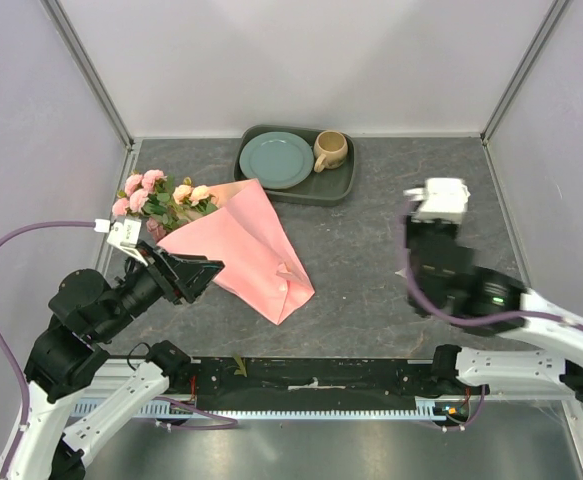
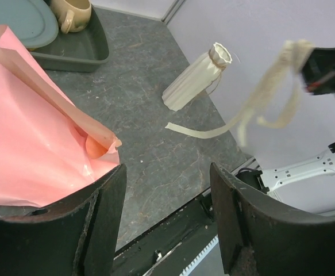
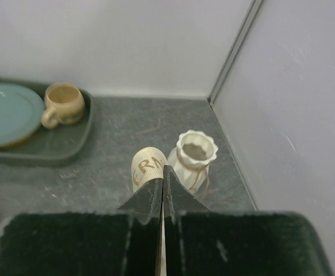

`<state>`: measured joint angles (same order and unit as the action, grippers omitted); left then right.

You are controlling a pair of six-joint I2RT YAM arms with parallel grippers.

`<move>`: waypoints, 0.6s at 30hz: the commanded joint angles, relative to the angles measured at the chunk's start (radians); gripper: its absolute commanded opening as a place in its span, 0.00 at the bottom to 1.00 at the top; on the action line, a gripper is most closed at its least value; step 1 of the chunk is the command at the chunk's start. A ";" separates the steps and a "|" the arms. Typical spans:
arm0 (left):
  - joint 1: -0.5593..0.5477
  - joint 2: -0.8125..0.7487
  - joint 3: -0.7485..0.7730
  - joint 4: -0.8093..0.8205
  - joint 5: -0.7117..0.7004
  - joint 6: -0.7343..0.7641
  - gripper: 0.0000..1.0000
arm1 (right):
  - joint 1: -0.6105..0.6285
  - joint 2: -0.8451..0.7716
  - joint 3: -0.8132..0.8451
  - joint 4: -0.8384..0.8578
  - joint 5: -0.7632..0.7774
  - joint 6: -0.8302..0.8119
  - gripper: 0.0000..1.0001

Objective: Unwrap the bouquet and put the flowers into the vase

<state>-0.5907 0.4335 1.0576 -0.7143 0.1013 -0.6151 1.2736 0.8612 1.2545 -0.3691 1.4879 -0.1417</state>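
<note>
The bouquet (image 1: 221, 235) lay on the left half of the table. Its flowers (image 1: 156, 195) pointed toward ten o'clock and the folded tip of its pink paper (image 1: 256, 265) toward four, so its long axis ran along that diagonal. The paper had fallen slack and partly open. The left gripper (image 2: 167, 172) sat at the paper's seven-o'clock edge, jaws spread and holding nothing. The right gripper (image 3: 162, 172) was raised at three o'clock, pinched shut on the cream ribbon (image 2: 259, 98), which dangled free of the bouquet. The vase (image 3: 195, 154) stood upright just beyond it, close to the right wall. The bundle looked light. The paper looked thin, slick and easily creased, and the blooms soft. The stems, hidden under the paper, were probably the best place to grip, below the leaves. The vase's narrow mouth would need them fed in nearly vertical.
</note>
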 commanded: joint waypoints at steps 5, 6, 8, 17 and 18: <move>-0.001 -0.024 0.007 -0.025 0.012 0.018 0.66 | -0.347 0.081 -0.196 -0.005 -0.222 0.358 0.00; -0.001 -0.025 0.010 -0.030 0.011 0.018 0.66 | -0.359 0.052 -0.208 -0.004 -0.213 0.364 0.00; -0.001 -0.029 0.015 -0.042 0.006 0.021 0.66 | -0.407 0.009 -0.242 -0.004 -0.206 0.372 0.00; -0.001 -0.003 0.005 -0.024 0.024 0.031 0.66 | -0.588 -0.212 -0.363 -0.091 0.003 0.373 0.00; -0.001 -0.002 0.004 -0.024 0.025 0.031 0.66 | -0.589 -0.249 -0.365 -0.096 0.030 0.378 0.00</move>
<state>-0.5907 0.4152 1.0576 -0.7544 0.1070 -0.6151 0.7109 0.6689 0.9154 -0.4206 1.3815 0.2089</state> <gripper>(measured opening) 0.663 0.006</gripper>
